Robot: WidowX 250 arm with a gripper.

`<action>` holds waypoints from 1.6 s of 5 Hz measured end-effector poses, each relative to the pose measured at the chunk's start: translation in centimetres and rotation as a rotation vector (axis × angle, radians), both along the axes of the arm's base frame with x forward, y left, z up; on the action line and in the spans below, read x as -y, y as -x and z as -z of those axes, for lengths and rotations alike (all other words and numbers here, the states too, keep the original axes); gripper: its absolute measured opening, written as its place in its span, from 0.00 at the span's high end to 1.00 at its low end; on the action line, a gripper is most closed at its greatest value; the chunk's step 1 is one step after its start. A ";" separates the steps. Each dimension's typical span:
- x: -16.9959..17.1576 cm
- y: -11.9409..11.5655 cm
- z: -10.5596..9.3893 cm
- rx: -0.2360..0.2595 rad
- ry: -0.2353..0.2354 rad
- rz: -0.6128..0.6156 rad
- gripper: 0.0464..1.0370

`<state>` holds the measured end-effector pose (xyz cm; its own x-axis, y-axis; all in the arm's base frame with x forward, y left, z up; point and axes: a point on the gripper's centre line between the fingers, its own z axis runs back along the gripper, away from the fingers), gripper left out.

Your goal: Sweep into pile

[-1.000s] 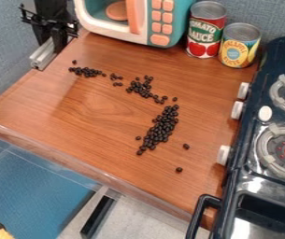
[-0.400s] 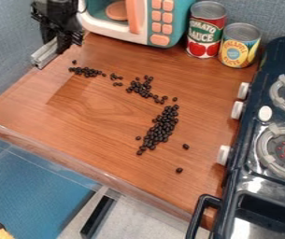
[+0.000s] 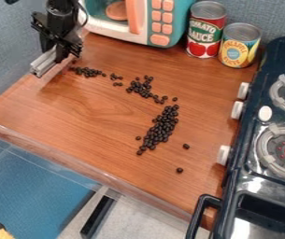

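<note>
The black gripper (image 3: pixel 57 52) hangs at the upper left, over the counter's left edge, and a pale grey bar-like tool (image 3: pixel 43 62) sits at its fingers, which are closed around it. Small black beans lie scattered on the brown wooden counter (image 3: pixel 88 135). One cluster of beans (image 3: pixel 87 71) is just right of the tool, another group of beans (image 3: pixel 142 87) is near the middle, and the largest, elongated cluster of beans (image 3: pixel 161 126) runs down right of centre. Two stray beans, one of them a bean (image 3: pixel 179 170), lie lower right.
A toy microwave (image 3: pixel 160 23) stands at the back, with a tomato sauce can (image 3: pixel 205 30) and a pineapple can (image 3: pixel 238 45) to its right. Along the right side is a dark toy stove (image 3: pixel 265 154) with knobs and a handle. The counter's front edge drops toward a blue floor area.
The gripper has come lower and slightly right into view, with the grey tool tilting and shifting a little toward the nearest beans. The bean clusters look essentially the same.
</note>
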<state>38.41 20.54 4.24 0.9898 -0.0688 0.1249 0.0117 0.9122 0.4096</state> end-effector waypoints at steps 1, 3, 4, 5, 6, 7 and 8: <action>-0.8 0.7 1.7 -0.035 0.008 -0.020 0.68; 0.1 0.7 2.1 -0.032 0.032 -0.006 0.68; 1.4 0.7 2.2 -0.021 0.111 0.007 0.68; 2.4 0.6 2.1 -0.015 0.168 0.003 0.68; 2.9 0.5 2.2 -0.010 0.188 0.003 0.68; 3.6 0.4 2.4 -0.004 0.188 0.021 0.68; 6.1 -0.3 2.3 0.001 0.185 0.091 0.68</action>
